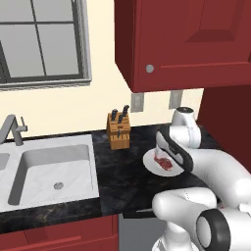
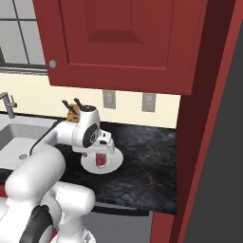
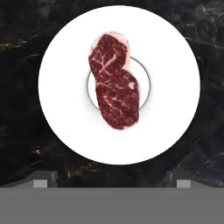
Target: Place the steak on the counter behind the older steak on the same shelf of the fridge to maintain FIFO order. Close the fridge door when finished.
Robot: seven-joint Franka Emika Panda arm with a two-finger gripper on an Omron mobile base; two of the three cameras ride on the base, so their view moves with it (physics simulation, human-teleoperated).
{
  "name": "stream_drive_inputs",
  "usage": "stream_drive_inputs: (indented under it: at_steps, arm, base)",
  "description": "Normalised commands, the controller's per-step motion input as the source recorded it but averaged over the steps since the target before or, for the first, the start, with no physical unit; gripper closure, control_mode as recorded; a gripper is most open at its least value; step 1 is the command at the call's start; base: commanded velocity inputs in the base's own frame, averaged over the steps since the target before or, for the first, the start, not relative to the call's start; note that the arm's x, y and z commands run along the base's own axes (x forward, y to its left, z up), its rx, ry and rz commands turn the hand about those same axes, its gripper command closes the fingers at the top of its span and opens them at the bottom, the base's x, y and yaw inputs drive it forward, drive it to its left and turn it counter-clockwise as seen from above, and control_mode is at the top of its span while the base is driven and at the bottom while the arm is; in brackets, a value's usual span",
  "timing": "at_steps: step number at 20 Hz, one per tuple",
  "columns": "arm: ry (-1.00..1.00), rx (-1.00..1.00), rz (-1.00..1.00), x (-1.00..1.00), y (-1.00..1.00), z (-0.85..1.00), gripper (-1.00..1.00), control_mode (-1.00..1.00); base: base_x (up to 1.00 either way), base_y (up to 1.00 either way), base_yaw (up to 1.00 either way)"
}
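White plate [image 3: 175, 83] with steak [image 3: 114, 82], seemingly flat, on counter [image 3: 17, 87]

Counted across the views: 1 steak [image 3: 114, 82], lying on 1 white plate [image 3: 175, 83] at the 12 o'clock side of the hand view. 1 black counter [image 1: 117, 181] carries 1 wooden knife block [image 1: 118, 130], at about 10 o'clock from the plate in the left base view, with 3 dark handles showing. There are 2 sink basins [image 1: 54, 171], 1 faucet [image 1: 12, 128], 1 window [image 1: 41, 41], 2 wall outlets [image 2: 148, 102] and 1 red upper cabinet [image 2: 123, 42] with 1 round knob [image 2: 52, 63].
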Motion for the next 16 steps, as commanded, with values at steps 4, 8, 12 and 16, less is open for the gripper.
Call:
stream_drive_inputs:
  at_steps: [4, 8, 12, 16]
  arm:
    - [0.01, -0.03, 0.0, 0.38, -0.05, -0.67, -1.0, -1.0]
    - [0.03, 0.0, 0.0, 0.49, 0.0, -0.4, -1.0, -1.0]
    - [0.0, 0.0, 0.0, 0.39, 0.0, -0.24, -1.0, -1.0]
    - [0.0, 0.0, 0.0, 0.23, 0.0, -0.2, -1.0, -1.0]
  base:
    - [0.0, 0.0, 0.0]
    - [0.0, 0.0, 0.0]
    - [0.0, 0.0, 0.0]
    - [0.0, 0.0, 0.0]
